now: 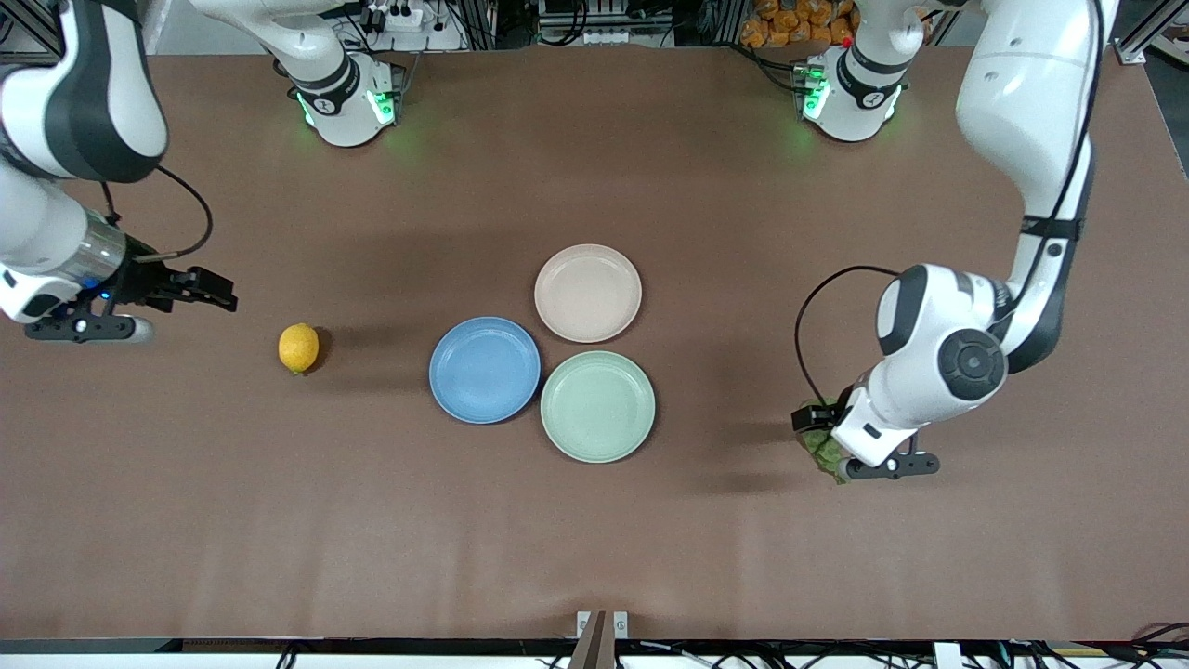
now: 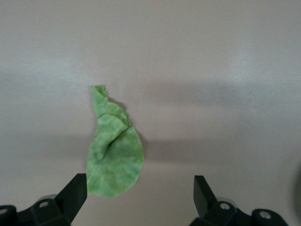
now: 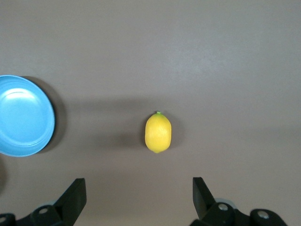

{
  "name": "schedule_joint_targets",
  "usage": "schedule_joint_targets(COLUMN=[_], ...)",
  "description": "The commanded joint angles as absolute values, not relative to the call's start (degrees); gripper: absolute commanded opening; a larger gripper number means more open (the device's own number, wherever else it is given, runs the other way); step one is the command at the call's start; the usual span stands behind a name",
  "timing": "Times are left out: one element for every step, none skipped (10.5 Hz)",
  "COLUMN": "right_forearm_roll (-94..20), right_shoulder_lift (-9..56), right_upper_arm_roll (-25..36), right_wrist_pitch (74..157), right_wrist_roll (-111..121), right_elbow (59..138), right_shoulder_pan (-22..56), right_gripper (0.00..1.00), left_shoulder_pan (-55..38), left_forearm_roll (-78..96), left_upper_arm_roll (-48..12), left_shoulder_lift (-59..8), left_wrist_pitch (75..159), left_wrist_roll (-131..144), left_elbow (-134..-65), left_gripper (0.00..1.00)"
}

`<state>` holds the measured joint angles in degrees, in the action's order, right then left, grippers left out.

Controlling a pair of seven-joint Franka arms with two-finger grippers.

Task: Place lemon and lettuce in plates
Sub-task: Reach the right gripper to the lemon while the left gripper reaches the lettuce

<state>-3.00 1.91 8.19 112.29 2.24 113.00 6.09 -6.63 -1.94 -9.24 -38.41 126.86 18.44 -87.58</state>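
Observation:
The yellow lemon (image 1: pixel 298 348) lies on the table toward the right arm's end, apart from the plates; it also shows in the right wrist view (image 3: pixel 158 133). My right gripper (image 1: pixel 212 290) is open and empty, over bare table beside the lemon (image 3: pixel 138 197). The green wrinkly lettuce (image 2: pixel 113 150) lies flat on the table toward the left arm's end, mostly hidden under the left hand in the front view (image 1: pixel 825 450). My left gripper (image 1: pixel 816 426) is open well above it (image 2: pixel 139 195), one finger toward the leaf's broad end. The blue plate (image 1: pixel 484 370) and the beige-pink plate (image 1: pixel 587 293) are empty.
A mint-green plate (image 1: pixel 597 406) lies close to the blue and beige-pink plates at mid-table, nearest the front camera; it is empty. The blue plate's rim also shows in the right wrist view (image 3: pixel 21 115). The brown table (image 1: pixel 594 539) is bare around them.

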Motion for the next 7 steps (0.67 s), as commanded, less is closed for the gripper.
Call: schedule_joint_targets(right_forearm_roll=[-3.60,-3.60,-3.60,-3.60,-3.60,-3.60,-3.60], right_shoulder_lift=[-0.70,-0.44,0.08,1.04,2.19,3.33,3.77], right_upper_arm_roll=[8.26,8.26,8.26,8.26,8.26,8.26,8.26], right_wrist_pitch=[119.41,122.49,125.91,128.38,129.37,130.25,132.52], right_wrist_roll=[2.63,3.16,3.16,3.08,2.90,2.73,2.72], right_elbow=[121.18,123.64,126.19,127.86,128.49,128.93,130.15], right_shoulder_pan=[6.33,6.24,6.07,5.89,5.63,5.63,5.54], right_gripper=[1.00,1.00,1.00,1.00,1.00,1.00,1.00], left_shoulder_pan=[-6.68,-6.68,-6.42,-6.16,-5.98,-5.89,-5.80], left_forearm_roll=[-4.21,-6.39,-7.89,-8.52,-8.79,-8.79,-8.79], left_upper_arm_roll=[-8.70,-8.70,-8.70,-8.70,-8.70,-8.61,-8.70], left_shoulder_lift=[-41.39,-41.92,-43.32,-44.46,-45.34,-45.70,-46.31], left_wrist_pitch=[129.81,129.99,130.60,132.61,134.02,134.03,134.03], left_wrist_roll=[20.13,20.21,19.95,19.52,19.51,19.51,19.60], left_elbow=[-86.84,-86.84,-86.57,-86.57,-86.66,-86.66,-86.57], left_gripper=[1.00,1.00,1.00,1.00,1.00,1.00,1.00])
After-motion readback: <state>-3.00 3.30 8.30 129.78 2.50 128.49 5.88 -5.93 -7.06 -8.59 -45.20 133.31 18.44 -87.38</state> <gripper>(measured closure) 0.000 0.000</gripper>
